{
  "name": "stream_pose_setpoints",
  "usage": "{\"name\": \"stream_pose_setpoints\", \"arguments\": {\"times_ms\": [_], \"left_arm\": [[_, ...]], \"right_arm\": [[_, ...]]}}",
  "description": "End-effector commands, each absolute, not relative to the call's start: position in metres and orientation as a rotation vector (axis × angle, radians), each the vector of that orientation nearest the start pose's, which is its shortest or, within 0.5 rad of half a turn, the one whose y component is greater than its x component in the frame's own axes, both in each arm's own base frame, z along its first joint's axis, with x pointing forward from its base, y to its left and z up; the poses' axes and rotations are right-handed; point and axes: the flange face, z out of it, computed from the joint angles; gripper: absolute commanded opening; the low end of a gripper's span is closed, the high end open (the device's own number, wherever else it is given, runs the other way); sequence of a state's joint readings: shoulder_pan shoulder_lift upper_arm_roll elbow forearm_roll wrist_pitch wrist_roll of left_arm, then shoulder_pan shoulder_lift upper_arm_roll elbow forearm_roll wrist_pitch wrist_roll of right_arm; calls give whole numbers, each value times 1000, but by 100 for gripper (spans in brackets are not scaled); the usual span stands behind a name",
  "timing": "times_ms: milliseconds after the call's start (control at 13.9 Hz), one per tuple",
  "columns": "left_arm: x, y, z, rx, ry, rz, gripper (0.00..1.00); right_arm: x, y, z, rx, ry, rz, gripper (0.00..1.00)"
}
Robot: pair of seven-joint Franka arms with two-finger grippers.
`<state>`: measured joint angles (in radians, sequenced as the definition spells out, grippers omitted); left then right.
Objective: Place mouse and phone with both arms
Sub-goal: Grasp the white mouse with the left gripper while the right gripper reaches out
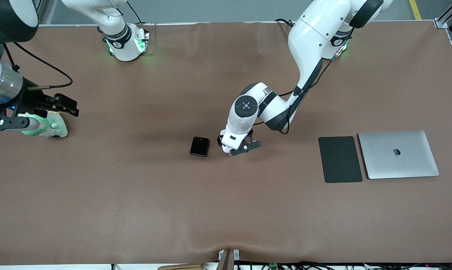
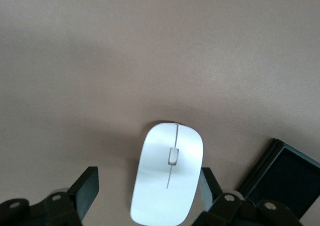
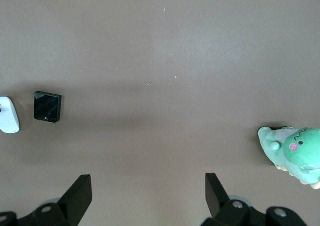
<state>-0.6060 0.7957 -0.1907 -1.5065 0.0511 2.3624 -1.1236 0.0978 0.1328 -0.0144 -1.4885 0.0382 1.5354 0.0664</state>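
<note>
The white mouse (image 2: 167,178) lies on the brown table below the fingers of my left gripper (image 2: 149,181). Both fingers are still a little above it, and the gripper is open. In the front view my left gripper (image 1: 234,147) is a little above the table and covers the mouse. The black phone (image 1: 199,146) lies flat just beside it, toward the right arm's end, and also shows as the phone (image 2: 282,178). My right gripper (image 1: 66,107) waits open and empty over the right arm's end of the table.
A green plush toy (image 1: 51,127) sits under the right arm. A dark grey pad (image 1: 340,159) and a closed silver laptop (image 1: 398,153) lie side by side toward the left arm's end. The right wrist view shows the phone (image 3: 47,106) and mouse (image 3: 8,115) some way off.
</note>
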Motion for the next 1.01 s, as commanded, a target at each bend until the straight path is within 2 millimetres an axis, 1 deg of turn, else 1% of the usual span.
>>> {"name": "stream_pose_setpoints", "arguments": {"times_ms": [0,144,216,288,360,504,576,648,720,792,864,936], "left_arm": [[520,-512,197,-3212,-600,15,90],[519,-514,192,-3220,-601,11,89],[515,-517,188,-3221,-594,15,88],[513,-519,186,-3225,-588,11,87],[511,-521,184,-3225,-584,12,85],[510,-520,177,-3218,-583,18,81],[506,-524,177,-3222,-572,17,77],[506,-524,175,-3217,-568,10,75],[505,-524,174,-3215,-561,7,70],[505,-525,176,-3216,-539,-9,62],[507,-524,178,-3215,-509,-35,57],[510,-521,181,-3209,-476,-71,50]], "right_arm": [[603,61,560,-3102,-41,185,100],[614,73,534,-3103,-67,224,100],[617,77,524,-3111,-80,247,100],[616,83,522,-3117,-99,255,100],[615,81,520,-3119,-93,273,100],[622,68,512,-3107,-45,271,100],[625,64,506,-3109,-19,278,100],[627,57,503,-3107,-23,287,100],[630,51,494,-3098,-3,304,100],[634,53,481,-3099,2,309,100],[640,61,474,-3103,1,272,100],[644,66,463,-3105,5,267,100]]}}
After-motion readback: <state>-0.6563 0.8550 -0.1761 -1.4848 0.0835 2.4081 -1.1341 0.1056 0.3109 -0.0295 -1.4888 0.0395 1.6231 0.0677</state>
